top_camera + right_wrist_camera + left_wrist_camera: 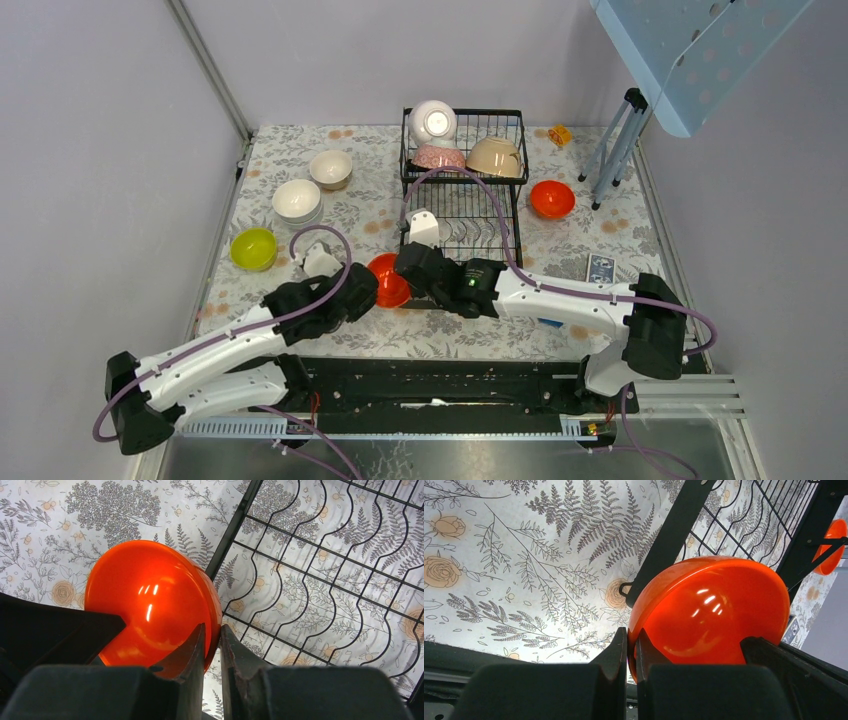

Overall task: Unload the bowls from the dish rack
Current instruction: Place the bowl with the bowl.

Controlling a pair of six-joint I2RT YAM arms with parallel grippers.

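The left gripper (631, 641) has its jaws clamped on the rim of the orange bowl (714, 605). The right gripper (212, 637) sets its jaws close around another part of that rim, but whether they press cannot be told. The bowl hangs at the near left corner of the dish rack (515, 170), above the surface (370, 205). Four bowls already sit out: yellow-green bowl (253, 248), white bowl (297, 200), cream bowl (330, 168), second orange bowl (552, 198). Three are left in the upper basket (405, 150).
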